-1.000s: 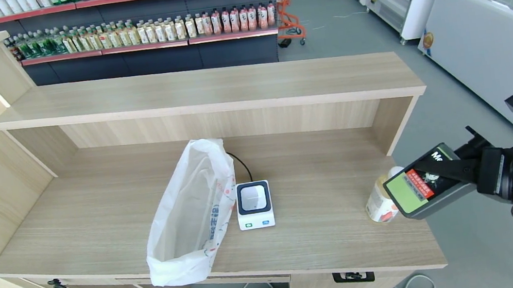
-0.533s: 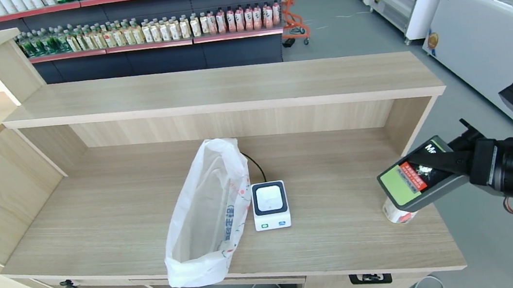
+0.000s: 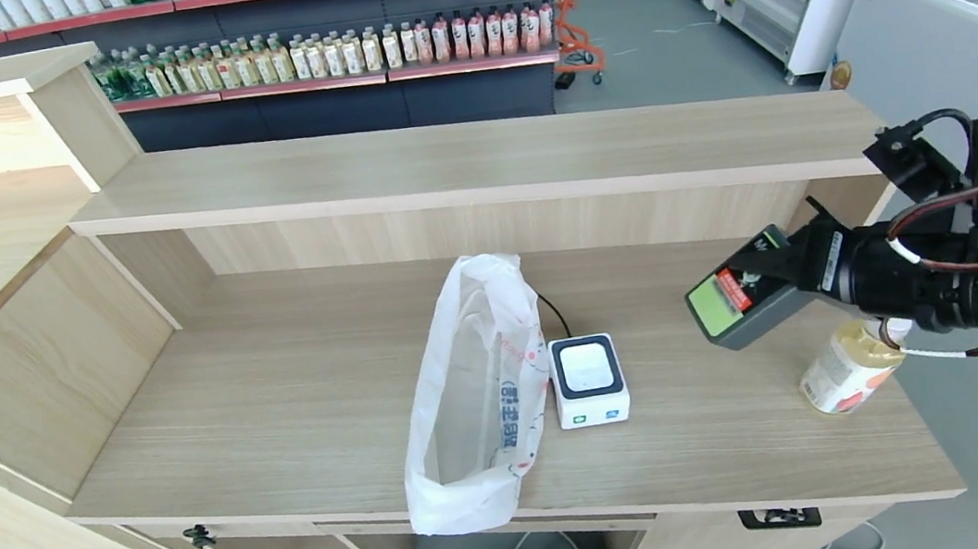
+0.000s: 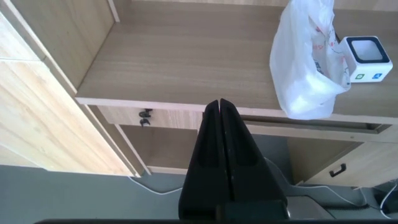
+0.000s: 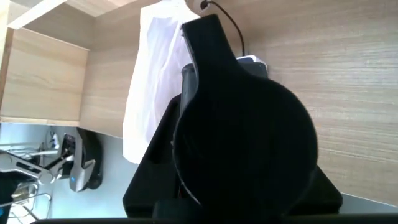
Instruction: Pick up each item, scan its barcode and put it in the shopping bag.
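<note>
My right gripper (image 3: 778, 276) is shut on a dark box (image 3: 731, 305) with a green and red label, held above the wooden counter (image 3: 299, 400) to the right of the scanner. The white scanner (image 3: 589, 379) has a dark-rimmed window facing up. The white shopping bag (image 3: 476, 397) lies open against its left side. A pale yellow bottle (image 3: 841, 366) with a white cap stands near the counter's right edge, below my right arm. My left gripper (image 4: 219, 106) is shut and empty, high in front of the counter's front edge, with the bag (image 4: 305, 68) and scanner (image 4: 368, 59) beyond it.
A raised wooden ledge (image 3: 475, 160) runs along the back of the counter, with side walls at both ends. The scanner's black cable (image 5: 233, 25) leads to the back wall. Shelves of drinks (image 3: 331, 51) and freezers (image 3: 936, 42) stand behind.
The head camera has turned, shifting the whole scene to the right. My right gripper has carried the box inward from over the bottle toward the scanner.
</note>
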### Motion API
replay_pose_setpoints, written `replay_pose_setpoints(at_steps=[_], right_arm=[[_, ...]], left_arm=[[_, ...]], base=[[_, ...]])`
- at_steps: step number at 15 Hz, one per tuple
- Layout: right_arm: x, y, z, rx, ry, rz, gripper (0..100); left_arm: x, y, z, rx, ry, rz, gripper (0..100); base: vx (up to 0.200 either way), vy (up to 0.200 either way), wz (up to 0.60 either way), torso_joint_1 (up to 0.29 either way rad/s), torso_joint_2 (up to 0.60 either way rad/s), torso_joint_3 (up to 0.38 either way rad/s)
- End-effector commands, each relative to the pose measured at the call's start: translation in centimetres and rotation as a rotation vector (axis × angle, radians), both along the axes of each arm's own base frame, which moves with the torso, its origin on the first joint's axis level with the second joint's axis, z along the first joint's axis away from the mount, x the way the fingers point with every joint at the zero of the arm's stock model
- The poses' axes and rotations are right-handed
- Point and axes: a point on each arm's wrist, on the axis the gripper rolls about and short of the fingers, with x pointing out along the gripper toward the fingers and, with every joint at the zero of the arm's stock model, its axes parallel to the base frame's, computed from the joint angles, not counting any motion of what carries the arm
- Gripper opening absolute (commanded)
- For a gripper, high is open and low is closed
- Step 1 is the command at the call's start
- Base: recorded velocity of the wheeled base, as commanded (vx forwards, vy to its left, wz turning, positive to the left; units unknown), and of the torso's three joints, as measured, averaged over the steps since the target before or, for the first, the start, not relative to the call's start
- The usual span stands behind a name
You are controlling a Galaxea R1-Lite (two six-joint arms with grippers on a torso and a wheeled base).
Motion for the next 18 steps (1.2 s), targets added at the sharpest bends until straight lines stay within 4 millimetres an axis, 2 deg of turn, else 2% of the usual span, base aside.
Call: replay_pose_setpoints(at_steps=[1,4,8,13,18], right_arm=[[4.1,1.5,-3.1,-0.020,0.060,0.006,0],[7.0,2.8,-6.3,-0.046,0.070,0.021,0],[9.1,3.6,-9.2,-0.065,0.103,0.024,0],[10.8,4.6,-10.5,-0.064,0.099,0.038,0],[12.1,6.3,-10.6,-0.058,0.074,0.067,0]], left_arm=[[0.0,0.0,0.0,0.000,-0.002,0.000,0],[0.0,0.0,0.0,0.000,0.000,0.000,0],[0.0,0.0,0.0,0.000,0.000,0.000,0],[0.0,0.0,0.0,0.000,0.000,0.000,0],[0.0,0.0,0.0,0.000,-0.002,0.000,0]], base=[[0.000,0.200,0.00,0.002,0.00,0.007],[0.000,0.000,0.00,0.000,0.00,0.000],[0.000,0.000,0.00,0.000,0.00,0.000],[0.000,0.000,0.00,0.000,0.00,0.000],[0.000,0.000,0.00,0.000,0.00,0.000]])
